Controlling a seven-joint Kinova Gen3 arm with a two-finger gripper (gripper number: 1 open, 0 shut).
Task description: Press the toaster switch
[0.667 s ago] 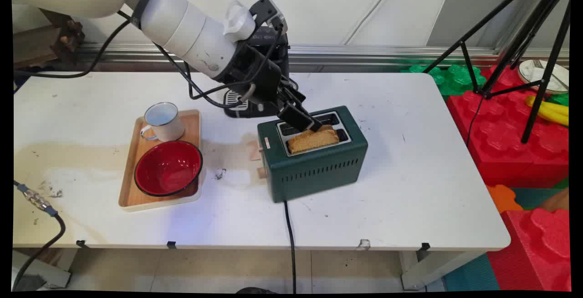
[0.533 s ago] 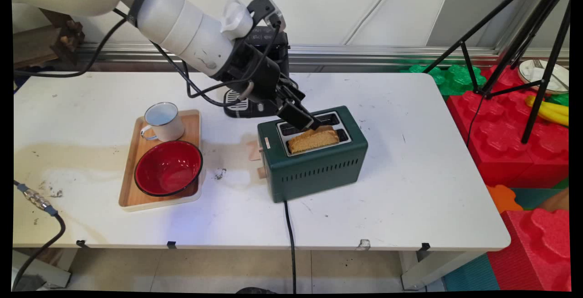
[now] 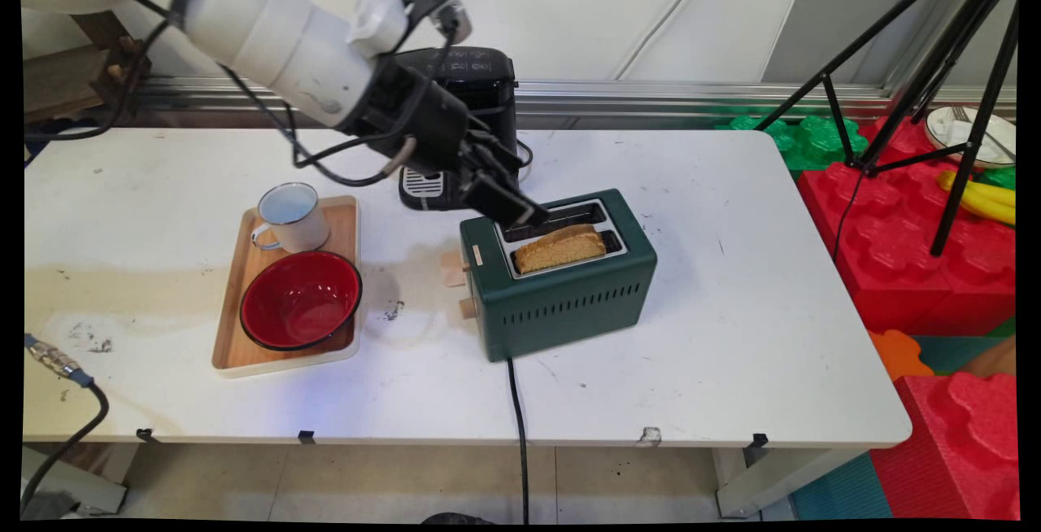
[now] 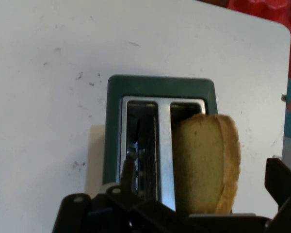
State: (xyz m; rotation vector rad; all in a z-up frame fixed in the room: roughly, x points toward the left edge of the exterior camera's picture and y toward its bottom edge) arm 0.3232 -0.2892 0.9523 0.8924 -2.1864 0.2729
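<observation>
Over the table's middle, in the main view, you see the gripper (image 3: 520, 211) hanging at the back left corner of the green toaster (image 3: 561, 288), just beside the slice of toast (image 3: 559, 246) that stands up out of the nearer slot; nothing is between its fingers there, though that view does not show how wide they stand. The toaster sits near the centre of the white table (image 3: 732, 337), its black cord (image 3: 517, 434) running off the near edge. To its left lies a wooden tray (image 3: 236, 337) carrying a white mug (image 3: 291, 217) at the far end and a red bowl (image 3: 300, 299) at the near end. Behind the arm stands a black coffee machine (image 3: 463, 101). Off the table's right side you find red foam blocks (image 3: 895, 231) and a black tripod (image 3: 935, 68). In the hand view, you look straight down on the toaster (image 4: 136, 87): the toast (image 4: 203, 162) fills the right slot, the left slot holds only its wire guides. One black finger (image 4: 281, 182) shows to the right of the toast and the other (image 4: 127, 175) over the left slot, so the pincer is released, spread wider than the slice and gripping nothing.
</observation>
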